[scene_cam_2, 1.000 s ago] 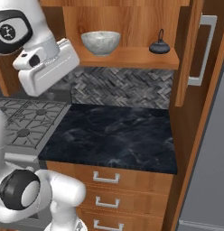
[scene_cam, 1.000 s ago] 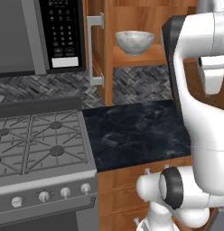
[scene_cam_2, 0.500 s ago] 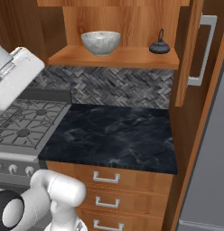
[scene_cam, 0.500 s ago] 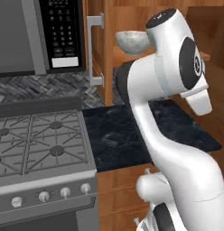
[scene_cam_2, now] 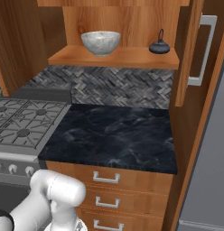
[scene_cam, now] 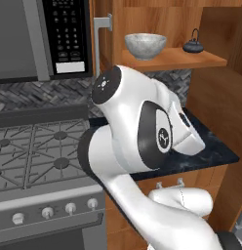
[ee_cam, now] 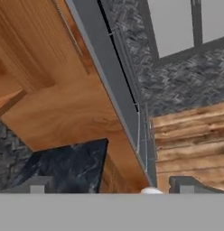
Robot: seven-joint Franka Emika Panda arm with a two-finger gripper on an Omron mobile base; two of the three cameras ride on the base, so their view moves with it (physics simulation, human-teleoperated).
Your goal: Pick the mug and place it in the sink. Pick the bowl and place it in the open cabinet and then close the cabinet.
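Observation:
The grey-white speckled bowl (scene_cam: 145, 45) (scene_cam_2: 100, 41) stands upright on the inner shelf (scene_cam_2: 118, 57) of the open wooden cabinet, left of a small dark teapot (scene_cam_2: 159, 46). The cabinet's right door (scene_cam_2: 191, 49) hangs open with its silver bar handle facing out; the left door's edge and handle (scene_cam: 100, 30) show beside the microwave. My gripper (ee_cam: 111, 186) is open with nothing between its fingertips (ee_cam: 38, 185), and it looks past a wooden panel at a corner of the black counter (ee_cam: 64, 164). My folded arm (scene_cam: 142, 132) sits low in front of the counter, well below the bowl. The mug and the sink are out of view.
A gas stove (scene_cam_2: 19, 128) adjoins the black marble counter (scene_cam_2: 114, 135) on the left, with a microwave (scene_cam: 40, 39) above it. Wooden drawers with silver handles (scene_cam_2: 106, 177) run below the counter. A tall grey panel (scene_cam_2: 213, 149) stands at the right.
The arm has swung down from high beside the cabinet and folded low in front of the counter. The bowl stays on the shelf. The jaws stay open.

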